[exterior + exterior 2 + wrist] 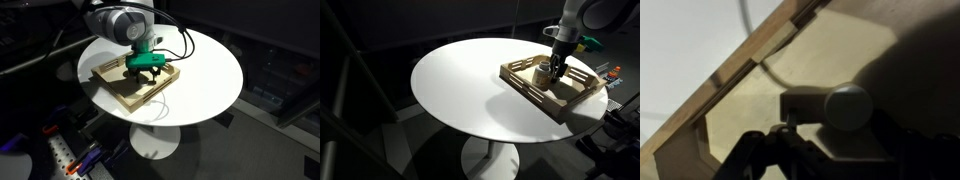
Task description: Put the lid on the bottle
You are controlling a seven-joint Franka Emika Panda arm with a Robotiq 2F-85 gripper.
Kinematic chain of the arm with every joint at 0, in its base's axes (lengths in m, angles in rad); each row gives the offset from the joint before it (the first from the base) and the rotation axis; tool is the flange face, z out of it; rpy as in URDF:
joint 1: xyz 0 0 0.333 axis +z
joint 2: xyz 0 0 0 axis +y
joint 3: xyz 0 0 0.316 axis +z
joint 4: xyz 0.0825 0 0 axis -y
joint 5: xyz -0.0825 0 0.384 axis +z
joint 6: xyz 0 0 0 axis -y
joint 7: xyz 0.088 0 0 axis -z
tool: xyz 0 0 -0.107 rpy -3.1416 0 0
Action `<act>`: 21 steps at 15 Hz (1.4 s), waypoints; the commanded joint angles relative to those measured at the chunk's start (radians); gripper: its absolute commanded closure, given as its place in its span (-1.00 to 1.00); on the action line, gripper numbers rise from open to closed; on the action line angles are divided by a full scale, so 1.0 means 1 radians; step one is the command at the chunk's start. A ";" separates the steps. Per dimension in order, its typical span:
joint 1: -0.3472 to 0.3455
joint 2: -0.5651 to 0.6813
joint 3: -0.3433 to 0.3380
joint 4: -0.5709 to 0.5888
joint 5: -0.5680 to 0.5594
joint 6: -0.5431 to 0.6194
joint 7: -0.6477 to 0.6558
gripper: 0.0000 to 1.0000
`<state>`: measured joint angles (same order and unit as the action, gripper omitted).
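Observation:
My gripper (147, 70) hangs low inside the wooden tray (118, 92) on the round white table; it also shows over the tray in an exterior view (556, 68). In the wrist view a small cylinder with a pale round end, the bottle (805, 104), stands on the tray floor just above my dark fingers (830, 140). The round pale face (848, 107) may be the lid or the bottle's top; I cannot tell which. Shadow hides the fingertips, but the jaws are open. In the first exterior view the bottle and lid are hidden by the gripper; in the second the bottle shows beside it.
The tray's wooden rim (740, 62) runs diagonally across the wrist view, with a cable's thin shadow falling across it. The tray (582, 96) sits near the table's edge (440, 100). Dark clutter lies to one side of the table's pedestal (155, 140).

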<state>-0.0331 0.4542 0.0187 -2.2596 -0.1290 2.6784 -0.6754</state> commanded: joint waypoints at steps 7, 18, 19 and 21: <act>-0.013 -0.007 0.004 0.003 -0.037 0.011 0.064 0.21; -0.003 -0.093 -0.017 -0.008 -0.101 -0.048 0.166 0.30; -0.001 -0.111 -0.018 -0.007 -0.106 -0.060 0.173 0.30; -0.001 -0.145 -0.013 -0.005 -0.107 -0.088 0.178 0.33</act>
<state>-0.0341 0.3791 0.0020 -2.2572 -0.2046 2.6489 -0.5381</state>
